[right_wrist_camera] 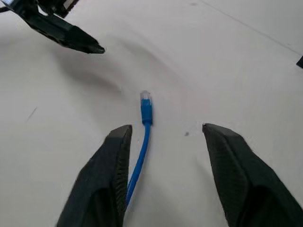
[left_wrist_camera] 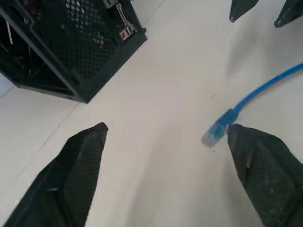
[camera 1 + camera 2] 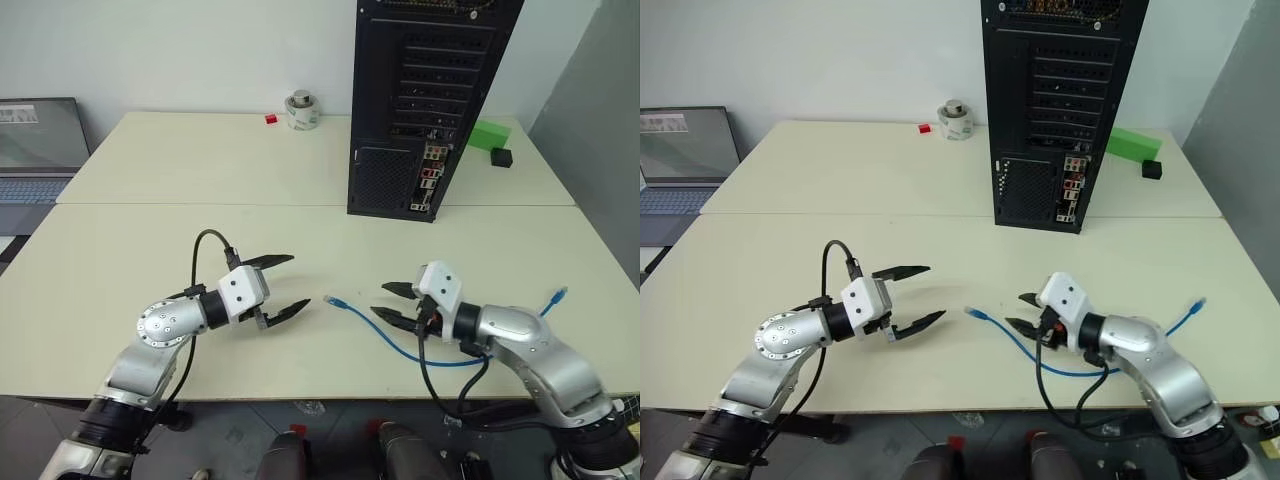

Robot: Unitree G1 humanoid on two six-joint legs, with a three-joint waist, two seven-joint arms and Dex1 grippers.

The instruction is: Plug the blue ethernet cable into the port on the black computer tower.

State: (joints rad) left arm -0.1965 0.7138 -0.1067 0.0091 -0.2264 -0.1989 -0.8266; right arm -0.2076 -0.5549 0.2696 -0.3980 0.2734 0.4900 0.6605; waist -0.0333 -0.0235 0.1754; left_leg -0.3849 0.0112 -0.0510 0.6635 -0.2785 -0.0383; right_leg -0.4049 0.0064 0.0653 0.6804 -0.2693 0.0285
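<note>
**Two open pincers flanking a loose cable end on a pale counter**

The blue ethernet cable (image 3: pixel 400 340) is a thin, glossy bright-blue cord lying in a shallow curve on the counter (image 3: pixel 200 200), low and right of centre in the head view. One small clear plastic plug (image 3: pixel 330 299) rests near the frame's middle; the second plug (image 3: pixel 560 294) lies toward the right edge. The cord is held by neither pincer.

The left pincer (image 3: pixel 283 286), lower left of centre, shows two tapered matte-black fingers spread wide, empty, tips aimed at the nearer plug. The right pincer (image 3: pixel 395 304), lower right of centre, also stands open and empty; in its wrist view the cord (image 1: pixel 142 146) runs between the two blunt black fingers (image 1: pixel 106 179) without touching them.

The black computer tower (image 3: pixel 425 100) stands upright at upper centre-right: a boxy black metal case with horizontal slot covers, a mesh grille and a narrow vertical strip of red, white and dark connectors carrying the port (image 3: pixel 429 172).

The counter is smooth, cream and matte, two slabs meeting at a seam. Behind stand a white wall, one laptop (image 3: pixel 35 150) at far left, one tape roll (image 3: pixel 301 110), one green block (image 3: pixel 488 134) and one small black box (image 3: pixel 501 156).
</note>
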